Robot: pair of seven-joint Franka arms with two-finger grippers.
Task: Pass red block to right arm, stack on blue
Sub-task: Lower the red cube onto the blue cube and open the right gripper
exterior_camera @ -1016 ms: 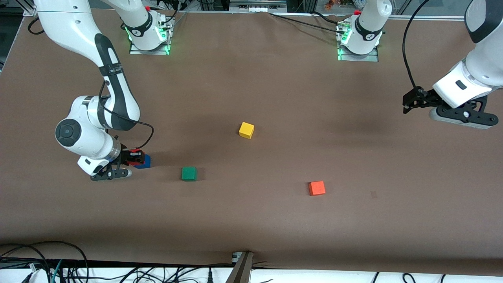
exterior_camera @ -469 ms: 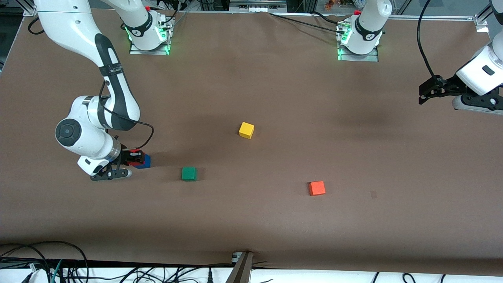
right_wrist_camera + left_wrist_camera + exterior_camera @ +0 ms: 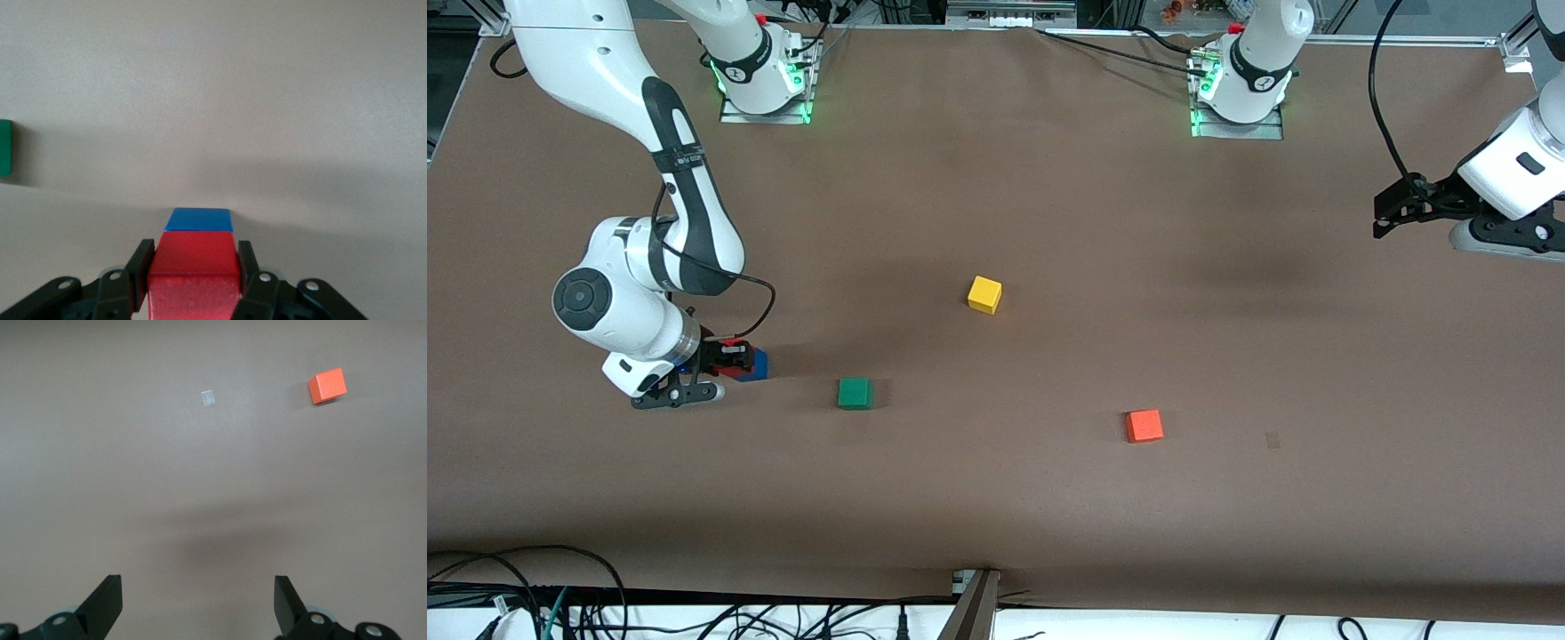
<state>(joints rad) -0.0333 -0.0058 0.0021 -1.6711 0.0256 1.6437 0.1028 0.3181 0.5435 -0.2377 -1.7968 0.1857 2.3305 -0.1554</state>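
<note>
Front view: brown table (image 3: 1049, 204), cables along the near edge, wide bare stretches around the yellow (image 3: 984, 294), green (image 3: 855, 393) and orange cube (image 3: 1144, 426). Right gripper (image 3: 734, 357) low at its arm's end, unchanged since half a second ago. Left wrist view: left gripper (image 3: 198, 600) over bare table, jaws spread wide, holding nothing. Right wrist view: jaws clamped on red block (image 3: 193, 275), sitting on blue (image 3: 199, 219).

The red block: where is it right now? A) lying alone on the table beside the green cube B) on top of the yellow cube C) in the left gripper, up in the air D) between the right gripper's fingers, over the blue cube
D: the right gripper is shut on the red block, with the blue cube directly under it.
</note>
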